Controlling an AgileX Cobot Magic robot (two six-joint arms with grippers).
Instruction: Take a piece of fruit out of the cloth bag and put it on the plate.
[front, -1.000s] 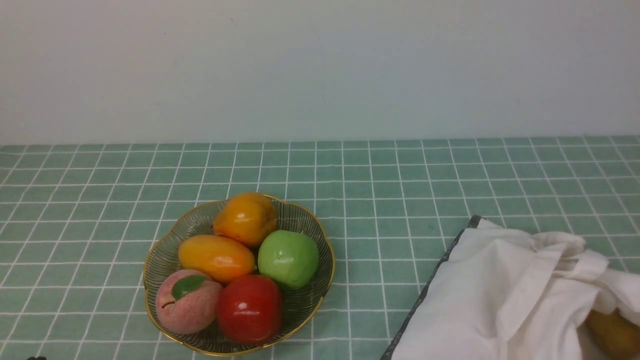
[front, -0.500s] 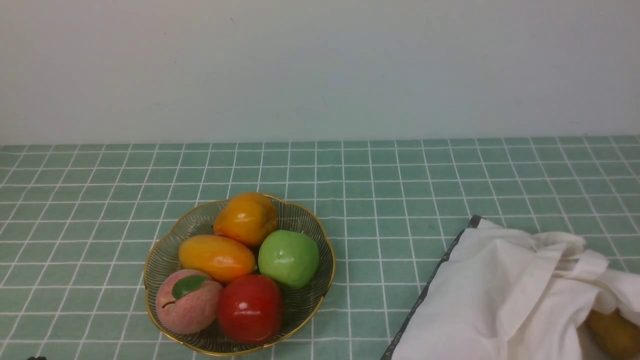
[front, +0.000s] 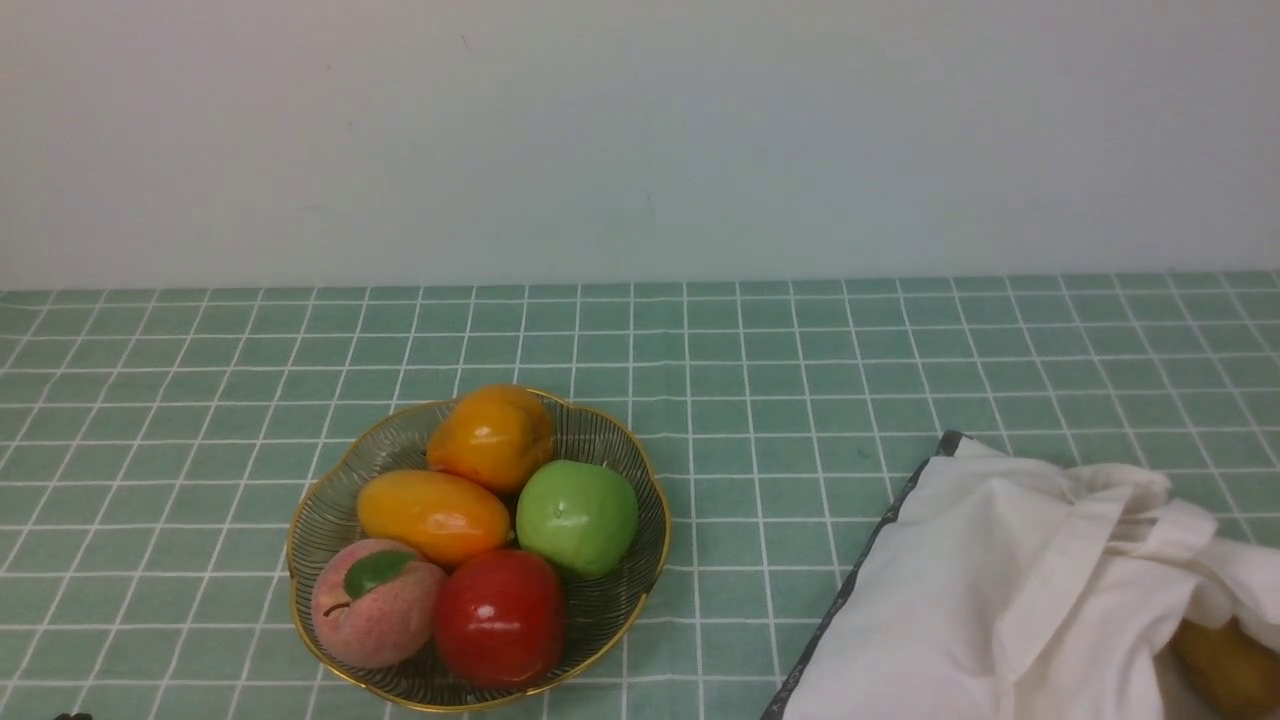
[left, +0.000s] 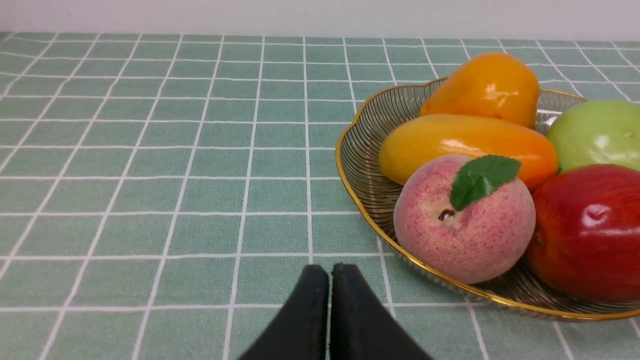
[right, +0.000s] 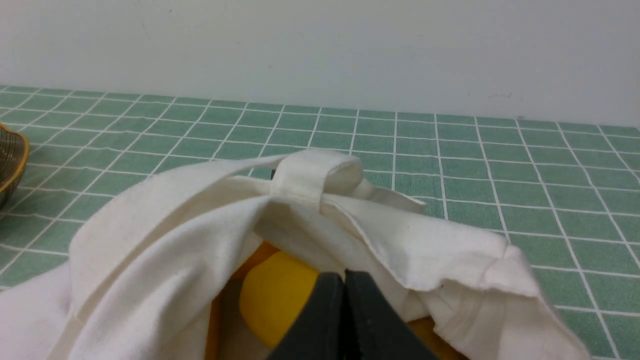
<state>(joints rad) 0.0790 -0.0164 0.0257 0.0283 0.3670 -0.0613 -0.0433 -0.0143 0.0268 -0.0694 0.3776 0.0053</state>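
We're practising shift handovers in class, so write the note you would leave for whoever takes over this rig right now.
Left pincer: shut, nothing held.
Right pincer: shut, nothing held, at the bag's mouth.
Cloth bag: on the robot's right, mouth open; yellow fruit visible inside.
Plate: on the left, holding five fruits.
Done: no transfer under way; I can't tell whether any plate fruit came from the bag.
Left: take a fruit out, set it on the plate.

Taking the plate as our landmark, we see the plate (front: 600, 610), ribbed clear glass with a scalloped gold rim, lying flat and holding fruit. Well to its right, we have the cloth bag (front: 950, 590), off-white, dark-edged, slumped and rumpled. Inside the bag, beyond the plate's right side, we spot the piece of fruit (right: 275, 295), smooth, yellow, partly hidden.
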